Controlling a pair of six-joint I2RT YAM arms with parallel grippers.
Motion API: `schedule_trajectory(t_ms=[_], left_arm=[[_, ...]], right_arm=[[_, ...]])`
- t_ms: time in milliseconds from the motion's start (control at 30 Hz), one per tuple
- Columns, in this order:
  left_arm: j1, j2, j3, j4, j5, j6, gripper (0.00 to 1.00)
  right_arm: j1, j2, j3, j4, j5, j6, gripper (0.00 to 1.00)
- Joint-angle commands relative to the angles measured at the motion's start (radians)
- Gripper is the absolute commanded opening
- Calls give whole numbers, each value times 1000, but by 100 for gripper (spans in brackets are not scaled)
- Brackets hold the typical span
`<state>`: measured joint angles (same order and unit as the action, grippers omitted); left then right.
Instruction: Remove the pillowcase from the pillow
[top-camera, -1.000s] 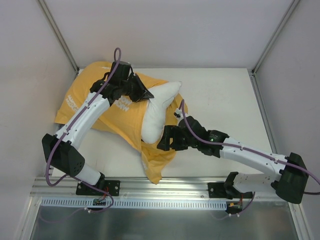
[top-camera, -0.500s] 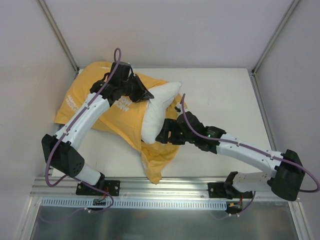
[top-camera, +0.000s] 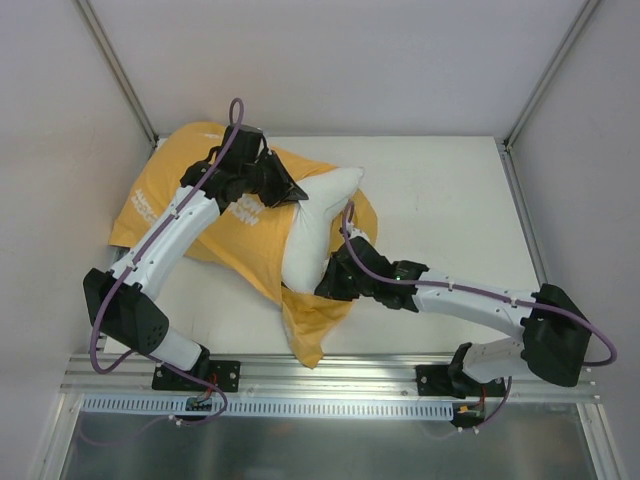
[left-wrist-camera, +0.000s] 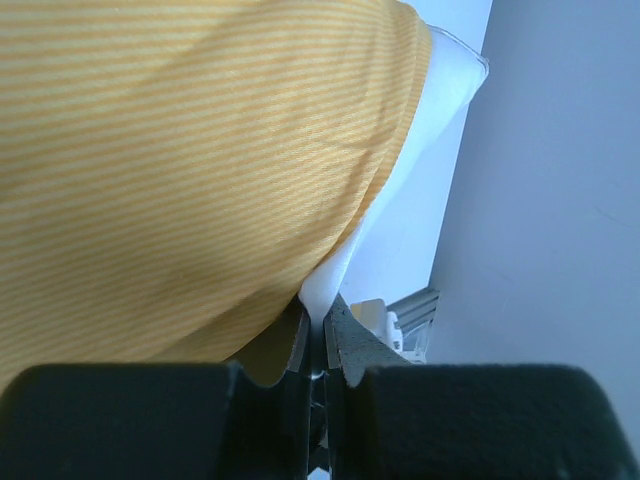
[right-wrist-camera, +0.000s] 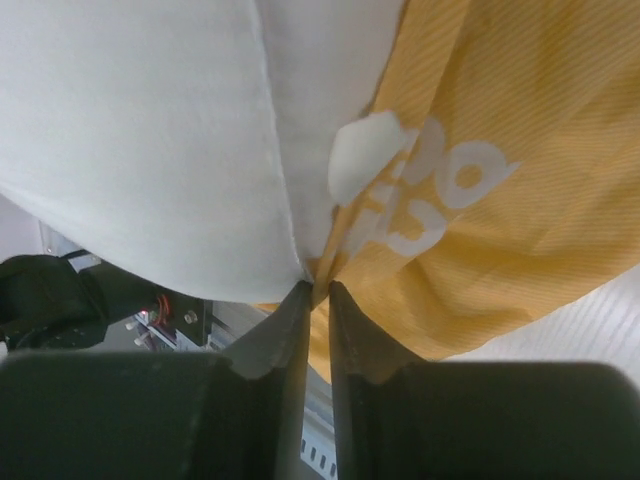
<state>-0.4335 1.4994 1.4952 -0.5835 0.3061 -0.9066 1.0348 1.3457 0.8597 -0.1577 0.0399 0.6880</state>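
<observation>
The step in hand looks like the peel itself: one arm anchors the pillow (top-camera: 318, 220), the other draws the pillowcase (top-camera: 200, 215) off it. To do it well, the left gripper (left-wrist-camera: 318, 312) should hold firm while the right gripper (right-wrist-camera: 313, 292) pulls the orange cloth away along the pillow's length, low and steady. If the right one has caught white stuffing cloth too, the sleeve will just drag the cushion along.

The left jaws are pressed together on a white fold of the pillow, just under the orange hem. The right fingers (right-wrist-camera: 290, 335) stand a narrow slit apart, tips nipping where the pillow meets the lettered orange cloth, seemingly the hem.

The left arm reaches long to the pillow's far end. The right arm lies low and bent, its wrist at the pillow's near end. The pillowcase covers the pillow's left part, and the white right part pokes out bare
</observation>
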Motion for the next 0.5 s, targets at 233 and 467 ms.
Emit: schedule_trajectory(t_ms=[233,467], left_arm=[[-5,-68,76,97,7,-28,0],[-8,-99,102,100,27,-54,0]], right_arm=[[90,17,-119,30,32,87,1],[85,0,-227,88,91,85,1]])
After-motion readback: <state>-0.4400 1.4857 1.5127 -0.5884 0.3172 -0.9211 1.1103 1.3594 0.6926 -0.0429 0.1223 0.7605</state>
